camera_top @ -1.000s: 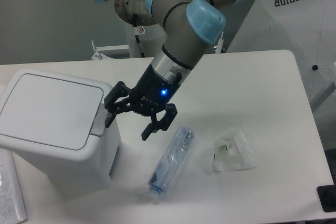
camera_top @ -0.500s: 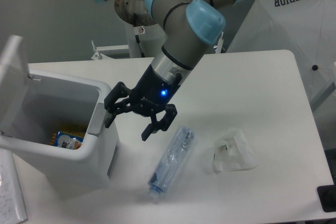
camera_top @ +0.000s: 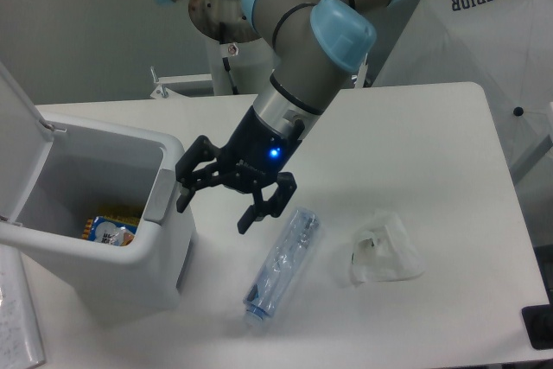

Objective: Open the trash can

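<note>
The white trash can [camera_top: 138, 261] stands at the table's left front with its lid [camera_top: 19, 140] swung up and back at the far left. Inside, a blue and orange packet [camera_top: 105, 231] lies at the bottom. The grey push tab [camera_top: 162, 194] sits on the can's right rim. My black gripper [camera_top: 214, 211] hangs open just right of that tab, one fingertip close beside it, with nothing between the fingers.
A clear plastic bottle [camera_top: 282, 264] lies on the table right of the can, just below the gripper. A crumpled clear wrapper [camera_top: 384, 251] lies further right. A paper sheet [camera_top: 17, 317] is at the left front edge, a white umbrella-like cover [camera_top: 484, 49] at the back right.
The lid, flat on the can a second ago, has swung up and now stands fully back. The gripper has drifted slightly right, away from the tab.
</note>
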Tool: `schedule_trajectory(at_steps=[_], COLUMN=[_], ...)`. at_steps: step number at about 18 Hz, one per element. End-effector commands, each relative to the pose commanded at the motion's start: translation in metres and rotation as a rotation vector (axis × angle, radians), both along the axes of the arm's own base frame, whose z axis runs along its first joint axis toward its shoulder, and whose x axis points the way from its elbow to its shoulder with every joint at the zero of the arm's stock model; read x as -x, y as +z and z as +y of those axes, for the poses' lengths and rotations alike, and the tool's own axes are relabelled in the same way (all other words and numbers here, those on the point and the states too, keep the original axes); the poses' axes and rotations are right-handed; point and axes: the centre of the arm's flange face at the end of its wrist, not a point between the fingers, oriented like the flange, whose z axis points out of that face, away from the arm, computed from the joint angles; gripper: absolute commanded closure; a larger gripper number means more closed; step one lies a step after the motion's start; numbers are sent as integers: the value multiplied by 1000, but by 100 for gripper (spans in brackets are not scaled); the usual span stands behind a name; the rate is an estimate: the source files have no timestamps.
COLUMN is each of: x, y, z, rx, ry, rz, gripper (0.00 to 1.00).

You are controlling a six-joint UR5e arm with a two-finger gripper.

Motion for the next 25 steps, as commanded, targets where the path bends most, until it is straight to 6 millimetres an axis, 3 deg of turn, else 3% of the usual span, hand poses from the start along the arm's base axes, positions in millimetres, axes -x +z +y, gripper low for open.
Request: schedule_trajectory(at_steps=[4,9,13,17,22,25], x=[21,35,52,89,128,149], y=[-2,-20,-49,-57,-62,-67], z=[-16,-34,-63,-90,-124,-127], rx=[24,232,481,510,509,583], ry=[36,91,-133,-151,-359,-508], rz=[24,170,470,498,592,600], gripper=[0,0,0,0,0,0])
